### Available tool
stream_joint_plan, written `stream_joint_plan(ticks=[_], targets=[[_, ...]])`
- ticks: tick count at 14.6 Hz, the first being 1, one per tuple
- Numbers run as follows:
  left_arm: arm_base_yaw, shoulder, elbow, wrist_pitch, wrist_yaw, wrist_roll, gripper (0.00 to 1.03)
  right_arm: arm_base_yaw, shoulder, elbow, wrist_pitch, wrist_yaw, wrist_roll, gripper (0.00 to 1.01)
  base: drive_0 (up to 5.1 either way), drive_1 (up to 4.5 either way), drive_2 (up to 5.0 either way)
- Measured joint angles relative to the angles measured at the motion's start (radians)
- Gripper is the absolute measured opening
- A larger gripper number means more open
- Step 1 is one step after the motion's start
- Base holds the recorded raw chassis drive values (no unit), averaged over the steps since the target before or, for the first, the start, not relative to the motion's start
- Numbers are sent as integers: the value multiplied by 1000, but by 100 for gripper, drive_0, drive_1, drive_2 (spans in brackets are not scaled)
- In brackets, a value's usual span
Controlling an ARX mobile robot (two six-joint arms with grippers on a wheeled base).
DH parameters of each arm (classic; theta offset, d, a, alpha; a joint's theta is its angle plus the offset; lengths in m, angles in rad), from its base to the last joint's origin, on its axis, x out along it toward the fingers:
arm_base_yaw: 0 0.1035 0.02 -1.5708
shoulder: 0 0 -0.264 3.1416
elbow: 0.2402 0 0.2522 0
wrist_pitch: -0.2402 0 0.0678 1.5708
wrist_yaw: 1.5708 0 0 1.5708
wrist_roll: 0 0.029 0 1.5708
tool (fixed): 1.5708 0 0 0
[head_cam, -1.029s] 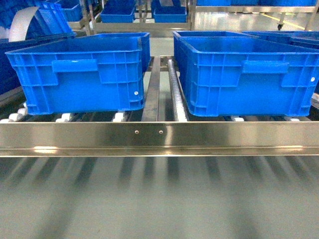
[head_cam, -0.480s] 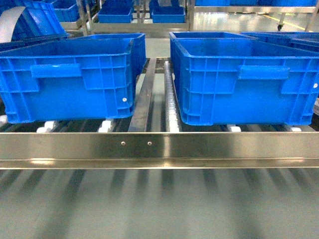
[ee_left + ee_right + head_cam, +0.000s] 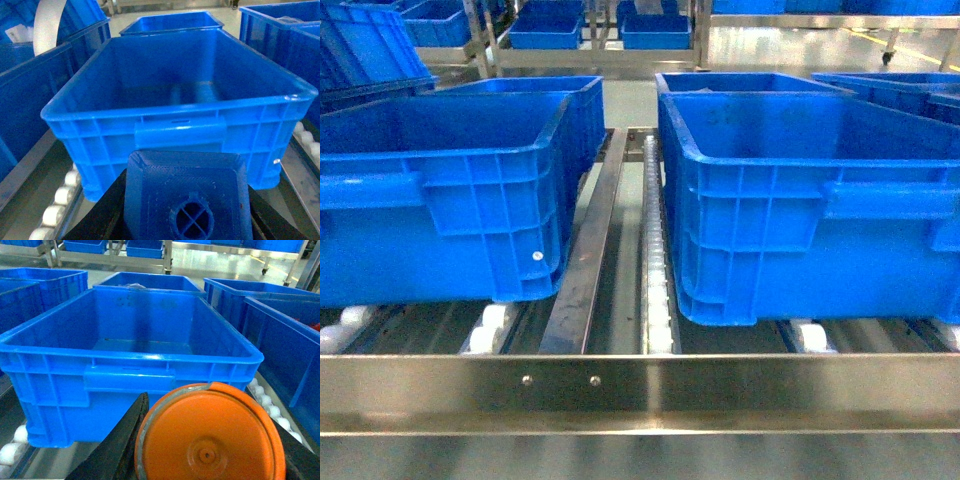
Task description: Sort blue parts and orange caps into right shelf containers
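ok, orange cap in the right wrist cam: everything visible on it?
The orange cap fills the bottom of the right wrist view, its flat round end facing the camera. The face is smooth, plastic-looking orange with a small central dimple and a paler rim showing at its left edge. Its side and any print are hidden. Dark gripper fingers flank it on both sides, so the right gripper appears shut on it. It sits in front of the near wall of an open blue crate, not yet inside.
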Motion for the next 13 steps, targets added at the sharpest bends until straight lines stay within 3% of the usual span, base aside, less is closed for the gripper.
stream_joint_plan(ticks=[2,13], targets=[[0,5,0,-5,0,0,44,0,3,0,1,0,0,44,34,457,-389],[0,3,0,-3,0,0,44,0,3,0,0,0,0,44,0,0,0]])
